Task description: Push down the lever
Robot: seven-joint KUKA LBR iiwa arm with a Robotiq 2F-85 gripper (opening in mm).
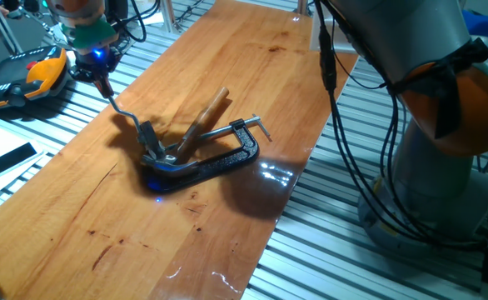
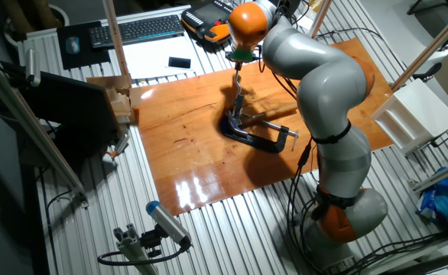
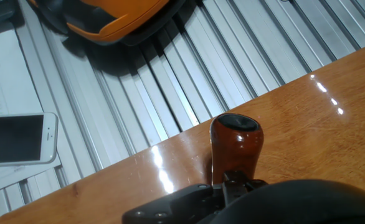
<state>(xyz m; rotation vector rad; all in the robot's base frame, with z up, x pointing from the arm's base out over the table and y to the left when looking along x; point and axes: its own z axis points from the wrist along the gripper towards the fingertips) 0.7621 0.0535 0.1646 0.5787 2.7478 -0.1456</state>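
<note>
The lever (image 1: 127,114) is a thin bent metal rod, so stiff and light, rising toward 10 o'clock from a silvery fitting (image 1: 153,142) near the wooden board's (image 1: 227,75) middle; its glossy dark-red knob (image 3: 235,144) looks slippery, so I'd press on the knob top, not pinch the skinny rod. The gripper (image 1: 101,77) sits right at the knob end, but I can't tell whether its fingers are closed on it. A black C-clamp (image 1: 219,158) lies on its side by the fitting; a brown wooden handle (image 1: 204,117) sticks out toward 1 o'clock.
</note>
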